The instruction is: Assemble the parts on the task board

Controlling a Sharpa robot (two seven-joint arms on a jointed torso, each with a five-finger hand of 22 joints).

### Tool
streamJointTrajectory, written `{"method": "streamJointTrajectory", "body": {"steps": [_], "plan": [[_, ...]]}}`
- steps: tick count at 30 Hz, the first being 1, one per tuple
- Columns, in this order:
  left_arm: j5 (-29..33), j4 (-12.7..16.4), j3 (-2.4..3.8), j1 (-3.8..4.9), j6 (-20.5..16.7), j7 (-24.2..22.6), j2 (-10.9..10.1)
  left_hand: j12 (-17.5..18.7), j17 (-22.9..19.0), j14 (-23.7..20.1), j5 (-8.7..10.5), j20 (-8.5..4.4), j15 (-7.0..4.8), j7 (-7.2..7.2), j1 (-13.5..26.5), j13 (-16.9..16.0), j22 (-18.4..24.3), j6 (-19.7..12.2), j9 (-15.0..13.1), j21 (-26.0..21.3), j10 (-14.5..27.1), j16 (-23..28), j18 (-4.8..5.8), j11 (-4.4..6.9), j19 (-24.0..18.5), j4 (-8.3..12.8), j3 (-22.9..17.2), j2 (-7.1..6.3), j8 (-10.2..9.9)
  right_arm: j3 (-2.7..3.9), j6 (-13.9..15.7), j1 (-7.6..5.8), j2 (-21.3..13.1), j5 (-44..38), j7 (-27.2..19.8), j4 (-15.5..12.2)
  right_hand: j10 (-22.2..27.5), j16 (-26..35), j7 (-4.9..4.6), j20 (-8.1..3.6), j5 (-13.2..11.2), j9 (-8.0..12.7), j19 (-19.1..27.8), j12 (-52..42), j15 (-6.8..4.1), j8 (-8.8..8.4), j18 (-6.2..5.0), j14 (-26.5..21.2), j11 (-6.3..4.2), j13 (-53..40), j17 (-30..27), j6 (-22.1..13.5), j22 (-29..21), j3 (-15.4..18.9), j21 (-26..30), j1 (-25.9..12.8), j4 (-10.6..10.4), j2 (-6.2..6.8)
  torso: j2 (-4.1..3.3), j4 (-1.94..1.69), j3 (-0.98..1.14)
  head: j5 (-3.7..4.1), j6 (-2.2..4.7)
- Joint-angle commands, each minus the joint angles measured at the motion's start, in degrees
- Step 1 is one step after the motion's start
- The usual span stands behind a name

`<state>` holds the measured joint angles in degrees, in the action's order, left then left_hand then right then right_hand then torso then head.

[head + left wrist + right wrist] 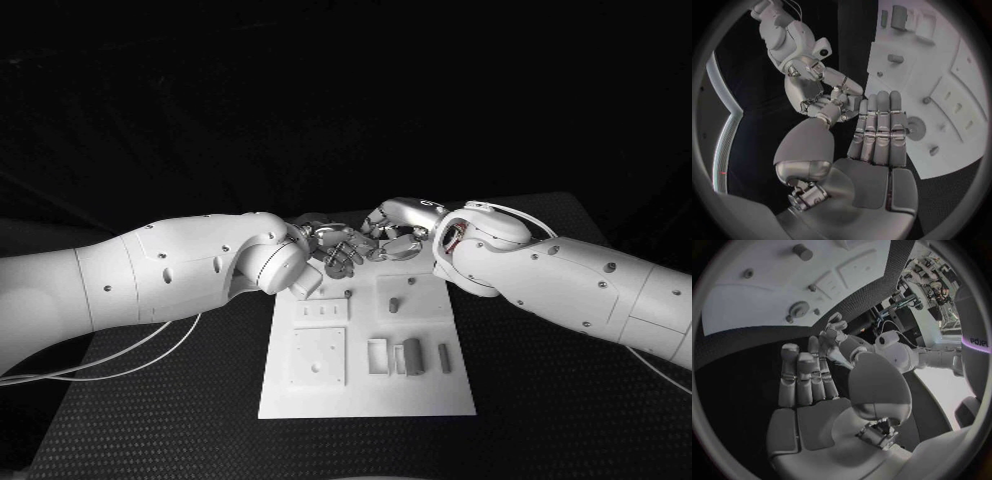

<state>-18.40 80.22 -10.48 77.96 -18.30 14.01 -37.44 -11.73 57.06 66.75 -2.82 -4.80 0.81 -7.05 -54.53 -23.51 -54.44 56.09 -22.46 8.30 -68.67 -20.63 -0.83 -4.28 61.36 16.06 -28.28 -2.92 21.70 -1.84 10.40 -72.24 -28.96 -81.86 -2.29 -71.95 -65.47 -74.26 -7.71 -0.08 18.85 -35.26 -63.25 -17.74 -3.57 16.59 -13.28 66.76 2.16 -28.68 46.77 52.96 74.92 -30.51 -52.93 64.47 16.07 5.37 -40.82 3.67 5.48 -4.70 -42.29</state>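
The white task board [368,385] lies in the middle of the black table. Grey parts stand on it: upright blocks [411,356] near its right side and a short peg [394,305] further back. My left hand [335,250] and right hand [398,236] meet just above the board's far edge, fingertips close together. In the left wrist view the left hand [876,132] shows straight fingers with nothing in the palm, a round toothed part [915,128] on the board [954,75] beyond. The right hand [804,375] is likewise flat and holds nothing, near the same toothed part [799,308].
A white cable [101,365] trails from the left arm over the table's left side. Recessed plates [319,356] with small holes take up the board's left half. Black table surface [562,400] surrounds the board.
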Motion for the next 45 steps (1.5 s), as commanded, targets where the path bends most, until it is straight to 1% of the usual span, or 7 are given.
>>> {"method": "streamJointTrajectory", "body": {"steps": [1,3,6,15,19,36,45], "plan": [[1.09,0.42,0.19,0.15,0.78,-1.10,0.43,-0.07,-0.02,-0.10,0.03,-0.06,-0.02,-0.27,1.20,-0.14,-0.14,0.11,-0.04,0.19,-0.15,-0.38,-0.03,0.00,0.24,-0.22,0.29,-0.33,-0.05,-0.11,-1.46,0.14,0.45,-0.20,-1.09,-0.45,-2.54,0.13,-0.58,-0.43,0.34,-0.05,0.05,0.23,-0.06,0.17,-1.72,-0.42,0.49,0.03,-0.06,0.29,0.91,0.10,0.34,-0.40,0.09,-0.05,0.00,-0.02,-0.03,0.09,-0.06],[1.11,0.42,0.19,0.15,0.74,-1.15,0.47,-0.03,-0.06,-0.15,0.01,-0.07,-0.01,-0.28,2.14,-0.23,-0.28,0.08,-0.08,0.17,-0.13,-0.43,-0.03,-0.01,0.18,-0.30,0.75,-0.85,-0.07,-0.11,-1.43,0.15,0.46,-0.21,-1.07,-0.46,-2.56,0.13,-0.58,-0.43,0.34,-0.05,0.05,0.24,-0.06,0.18,-1.72,-0.42,0.49,0.03,-0.06,0.30,0.91,0.10,0.35,-0.40,0.09,-0.06,0.00,-0.01,-0.02,0.13,-0.08],[1.13,0.41,0.20,0.15,0.60,-1.09,0.48,0.00,-0.10,-0.18,-0.01,-0.11,-0.04,-0.26,2.77,-0.34,-0.42,0.08,-0.12,0.16,-0.14,-0.49,-0.07,0.02,0.15,-0.26,1.09,-0.92,-0.08,-0.12,-1.47,0.15,0.49,-0.22,-1.05,-0.49,-2.58,0.13,-0.58,-0.43,0.34,-0.06,0.05,0.26,-0.07,0.18,-1.72,-0.43,0.48,0.03,-0.07,0.31,0.90,0.10,0.36,-0.41,0.09,-0.08,-0.01,0.00,-0.02,0.14,-0.08],[1.01,0.38,0.20,0.15,0.10,-0.58,0.30,-0.11,-0.12,0.14,0.01,-0.28,-0.27,-0.02,1.46,-0.75,-0.91,0.48,-0.35,0.29,-0.55,-0.92,-0.24,0.26,0.46,0.30,-0.28,1.10,0.14,-0.12,-1.58,0.17,0.43,-0.27,-1.01,-0.50,-2.68,0.14,-0.56,-0.42,0.34,-0.08,0.05,0.32,-0.08,0.19,-1.72,-0.44,0.47,0.04,-0.07,0.35,0.90,0.11,0.37,-0.44,0.07,-0.13,0.00,-0.02,0.04,0.12,-0.23],[0.90,0.39,0.20,0.15,0.14,-0.43,0.24,-0.32,-0.04,0.55,0.02,-0.40,-0.44,0.18,0.44,-1.05,-1.25,0.93,-0.56,0.51,-1.04,-1.32,-0.28,0.46,0.88,0.37,-1.36,1.66,0.40,-0.13,-1.69,0.18,0.41,-0.33,-0.97,-0.42,-2.70,0.14,-0.56,-0.42,0.34,-0.09,0.05,0.34,-0.09,0.19,-1.72,-0.44,0.46,0.05,-0.07,0.36,0.90,0.12,0.38,-0.46,0.07,-0.13,-0.01,-0.01,0.01,0.17,-0.20],[0.89,0.41,0.21,0.14,0.16,-0.17,0.08,-0.38,0.01,0.74,0.03,-0.48,-0.54,0.26,0.49,-1.31,-1.58,1.12,-0.72,0.63,-1.30,-1.61,-0.23,0.56,1.10,0.31,-1.66,1.24,0.52,-0.14,-2.37,0.38,0.40,-0.75,-0.72,-0.15,-2.81,0.15,-0.54,-0.41,0.34,-0.12,0.04,0.44,-0.10,0.19,-1.72,-0.45,0.45,0.07,-0.08,0.40,0.89,0.13,0.40,-0.50,0.07,-0.18,-0.03,-0.04,-0.01,0.23,-0.41],[0.64,0.25,0.22,0.14,-0.22,0.52,-0.04,-1.01,0.37,1.95,0.04,-1.04,-1.17,0.82,1.60,-2.07,-2.49,2.31,-1.35,1.36,-2.67,-2.78,-0.41,1.20,2.36,0.30,-0.97,0.01,1.26,-0.14,-2.29,0.41,0.43,-0.78,-0.72,-0.10,-2.88,0.15,-0.52,-0.41,0.34,-0.14,0.02,0.47,-0.12,0.20,-1.72,-0.44,0.43,0.07,-0.09,0.43,0.89,0.14,0.41,-0.52,0.06,-0.21,-0.03,-0.05,0.01,0.26,-0.49]]}}
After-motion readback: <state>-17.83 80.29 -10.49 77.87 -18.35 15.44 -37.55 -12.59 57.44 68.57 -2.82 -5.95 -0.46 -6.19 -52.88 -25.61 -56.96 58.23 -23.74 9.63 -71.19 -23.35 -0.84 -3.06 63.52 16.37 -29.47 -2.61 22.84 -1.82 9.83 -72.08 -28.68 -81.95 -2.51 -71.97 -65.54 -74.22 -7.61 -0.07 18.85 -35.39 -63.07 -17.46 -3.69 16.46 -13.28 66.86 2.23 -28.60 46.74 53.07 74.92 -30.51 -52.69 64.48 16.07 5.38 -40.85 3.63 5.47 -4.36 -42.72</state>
